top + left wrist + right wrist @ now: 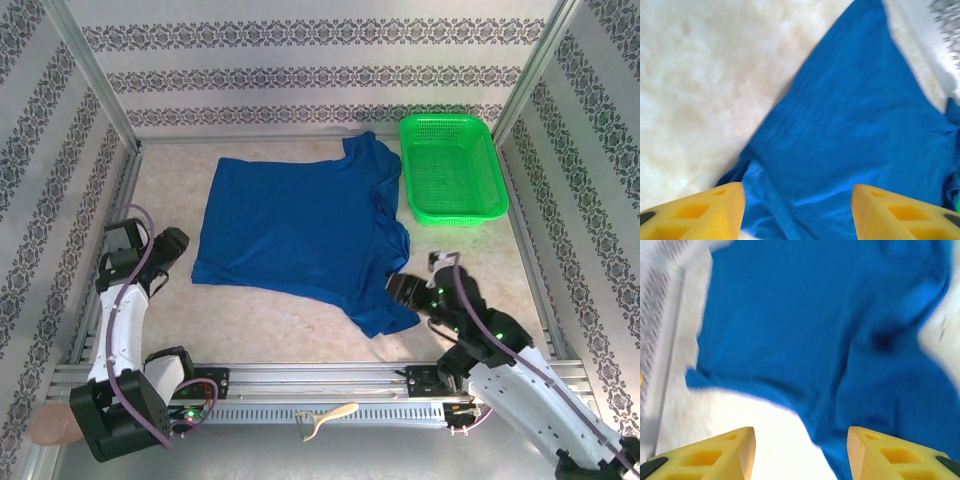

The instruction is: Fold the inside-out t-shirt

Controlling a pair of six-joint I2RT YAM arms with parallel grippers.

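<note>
Beige marbled table (300, 335), patterned walls on three sides, green basket (455, 216) at the far right. The inside-out t-shirt (300, 225) lies spread flat at mid-table, plain blue face up. Its long axis runs left to right: hem toward the left, collar and sleeves toward the right, beside the basket. The left gripper (172, 247) sits just off the near hem corner, jaws apart, holding nothing. The right gripper (402, 290) sits at the near sleeve, jaws likewise apart and empty. Judgement: each arm is nearest its own near-side corner, and the cloth lies ahead of both.
</note>
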